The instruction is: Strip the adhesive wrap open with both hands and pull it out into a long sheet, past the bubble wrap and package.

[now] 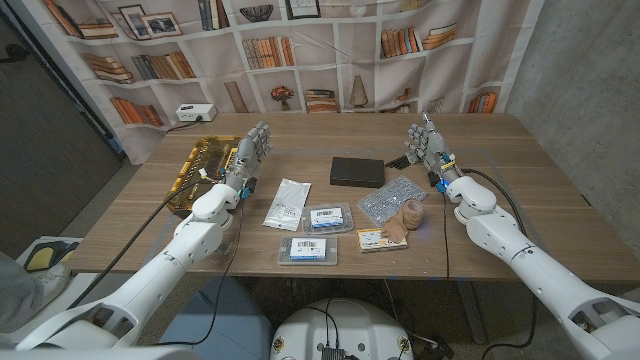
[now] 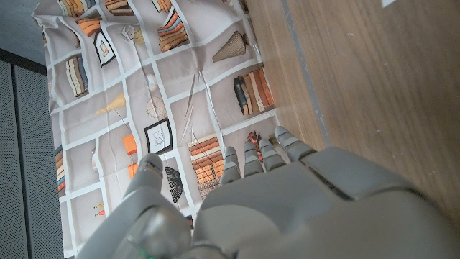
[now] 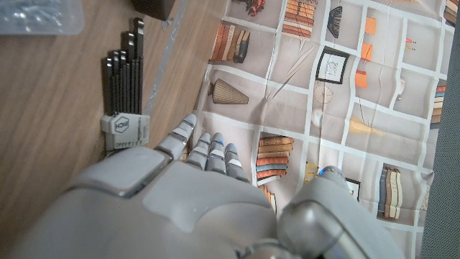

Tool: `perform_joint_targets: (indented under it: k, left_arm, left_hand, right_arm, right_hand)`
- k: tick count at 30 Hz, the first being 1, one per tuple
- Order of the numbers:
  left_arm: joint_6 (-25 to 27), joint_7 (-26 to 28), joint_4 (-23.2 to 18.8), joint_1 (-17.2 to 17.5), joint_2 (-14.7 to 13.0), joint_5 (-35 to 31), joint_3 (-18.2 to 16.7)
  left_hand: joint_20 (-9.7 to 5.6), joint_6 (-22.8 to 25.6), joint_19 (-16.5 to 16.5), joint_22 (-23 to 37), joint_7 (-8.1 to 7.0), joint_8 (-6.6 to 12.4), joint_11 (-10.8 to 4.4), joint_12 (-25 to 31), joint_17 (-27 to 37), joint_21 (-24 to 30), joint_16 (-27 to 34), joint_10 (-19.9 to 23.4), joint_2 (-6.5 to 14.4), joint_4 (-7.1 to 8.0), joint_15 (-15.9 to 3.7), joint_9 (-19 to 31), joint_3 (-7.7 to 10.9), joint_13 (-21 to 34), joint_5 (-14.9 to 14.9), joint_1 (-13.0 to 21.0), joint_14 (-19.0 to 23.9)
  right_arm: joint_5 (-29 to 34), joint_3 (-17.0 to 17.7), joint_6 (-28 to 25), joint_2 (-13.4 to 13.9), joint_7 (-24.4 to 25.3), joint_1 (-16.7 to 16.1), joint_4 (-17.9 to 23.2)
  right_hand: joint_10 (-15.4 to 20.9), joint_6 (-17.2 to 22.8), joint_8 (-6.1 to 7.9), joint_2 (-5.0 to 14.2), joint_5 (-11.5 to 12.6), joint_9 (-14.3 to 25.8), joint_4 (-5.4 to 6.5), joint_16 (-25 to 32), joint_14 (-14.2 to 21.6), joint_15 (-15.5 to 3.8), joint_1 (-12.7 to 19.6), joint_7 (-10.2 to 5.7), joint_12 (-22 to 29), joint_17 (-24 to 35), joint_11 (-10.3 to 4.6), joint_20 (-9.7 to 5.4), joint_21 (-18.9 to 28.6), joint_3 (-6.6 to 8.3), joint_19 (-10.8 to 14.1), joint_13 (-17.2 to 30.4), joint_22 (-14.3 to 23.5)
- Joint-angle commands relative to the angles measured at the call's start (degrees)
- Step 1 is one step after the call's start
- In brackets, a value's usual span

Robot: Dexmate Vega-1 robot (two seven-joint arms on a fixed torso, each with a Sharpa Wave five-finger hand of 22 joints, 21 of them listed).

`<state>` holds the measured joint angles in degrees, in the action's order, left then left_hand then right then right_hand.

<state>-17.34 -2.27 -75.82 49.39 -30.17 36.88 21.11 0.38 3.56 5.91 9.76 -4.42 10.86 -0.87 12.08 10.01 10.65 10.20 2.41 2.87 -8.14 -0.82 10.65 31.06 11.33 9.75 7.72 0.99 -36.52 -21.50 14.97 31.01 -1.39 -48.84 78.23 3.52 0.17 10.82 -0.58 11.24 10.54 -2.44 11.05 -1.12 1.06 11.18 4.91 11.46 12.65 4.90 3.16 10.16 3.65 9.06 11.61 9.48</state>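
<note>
1. My left hand point(image 1: 250, 152) is up over the table's left part w/ fingers apart and nothing in them. Left wrist view agrees: fingers point(image 2: 253, 160) reach out free toward the bookshelf backdrop point(image 2: 144, 108).
2. My right hand point(image 1: 428, 143) is up over the right part, fingers spread, holding nothing. In the right wrist view the fingertips point(image 3: 208, 147) are bare, just beside a hex key set point(image 3: 123, 86) in its holder on the wood.
3. Adhesive wrap roll point(image 1: 409, 217), tan, lies mid-right on the table point(image 1: 540, 190), touching the bubble wrap point(image 1: 388, 198) and just beside a small card-backed packet point(image 1: 374, 239). Both hands are well apart from it.
4. Containers: yellow tray point(image 1: 200, 165) at far left w/ rows of small parts, too small to ID, partly behind my left hand. Two clear plastic cases w/ blue labels point(image 1: 327, 218) point(image 1: 307, 250); contents hard to make out. White flat pouch point(image 1: 287, 204) left of them.
5. Black box point(image 1: 357, 171) sits closed mid-table; inside hidden.
6. White device point(image 1: 194, 113) at back left edge, cable attached; can't tell what it is.
</note>
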Motion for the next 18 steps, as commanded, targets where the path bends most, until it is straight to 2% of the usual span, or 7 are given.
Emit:
perform_joint_targets:
  k: [1, 4, 7, 10, 18]
  left_arm:
    - [0.0, -0.6, -1.1, 0.6, -0.6, -0.3, 0.3]
    - [-0.1, 0.1, -1.7, 0.9, -0.5, -0.6, 0.4]
    - [-0.8, 0.8, -2.3, 1.2, -0.2, -0.9, 0.4]
    - [-0.9, 1.8, -4.0, 2.2, -0.3, -1.4, 0.4]
    - [-0.7, 2.1, -5.3, 2.8, -0.9, -2.5, 0.9]
  left_hand:
    - [-0.12, 0.1, -0.3, 0.3, -0.41, 0.21, -0.09, 0.0, 0.1, 0.1, -0.1, -0.4, 0.1, -0.04, -0.33, 0.2, 0.24, 0.3, 0.3, 0.7, -0.7]
    - [-0.21, 0.2, -0.4, 0.3, -0.35, 0.21, -0.17, 0.0, 0.1, 0.1, -0.1, -0.3, 0.1, -0.04, -0.43, 0.2, 0.24, 0.2, 0.3, 0.8, -0.8]
    - [-0.31, -0.8, -0.6, 0.3, -1.06, -0.17, -0.08, -0.1, 0.1, 0.1, -0.2, -0.6, 0.1, -0.07, -0.42, 0.1, 0.23, 0.2, 0.3, 0.8, -1.3]
    - [-0.31, -0.7, -0.7, 0.3, -0.92, -0.12, -0.44, 0.2, 0.1, 0.1, 0.0, 0.1, 0.1, -0.09, -0.69, 0.1, 0.20, 0.2, 0.3, 0.8, -1.1]
    - [-0.37, -1.1, -0.9, 0.3, -0.47, -0.23, -0.29, 0.2, 0.1, 0.1, 0.0, 0.0, 0.0, -0.13, -0.74, 0.0, 0.16, 0.2, 0.3, 0.9, -1.2]
  right_arm:
    - [1.1, 0.3, -0.3, 1.3, 1.7, -1.9, 2.9]
    - [1.1, 0.3, 0.0, 1.7, 1.1, -2.1, 2.9]
    - [1.7, 0.1, 0.7, 2.3, 0.3, -2.3, 2.9]
    - [1.8, 0.2, 1.7, 2.3, -0.1, -2.8, 2.9]
    - [3.0, 0.4, 1.7, 4.6, -1.2, -2.8, 4.4]
  right_hand:
    - [-0.6, -0.5, -0.11, -0.30, 0.2, 0.1, -0.07, -0.1, -0.8, 0.31, -0.1, 0.19, -0.2, 0.1, 0.37, -0.34, 0.2, -0.06, -0.3, 0.2, 0.2]
    - [-0.8, -0.5, -0.07, -0.31, 0.2, 0.1, -0.14, -0.2, -1.3, 0.36, 0.0, 0.21, -0.3, 0.0, 0.39, -0.51, 0.2, -0.06, -0.4, 0.2, 0.2]
    - [-1.4, -0.6, -0.09, -0.32, 0.2, 0.1, -0.26, -0.4, -2.1, 0.12, 0.1, 0.23, -0.4, -0.1, 0.25, -0.86, 0.1, -0.06, -0.9, 0.1, 0.2]
    - [-2.0, -1.1, -0.20, -0.32, 0.2, 0.1, -0.35, -0.5, -2.8, -0.01, 0.2, 0.10, -0.6, -0.2, -0.30, -0.99, 0.0, -0.08, -1.6, 0.0, 0.2]
    - [-3.0, -2.1, -0.40, -0.26, 0.3, 0.1, -0.50, -0.6, -3.9, 0.18, 0.3, 0.07, -0.8, -0.3, -0.17, -1.13, -0.1, -0.08, -2.6, -0.1, 0.2]
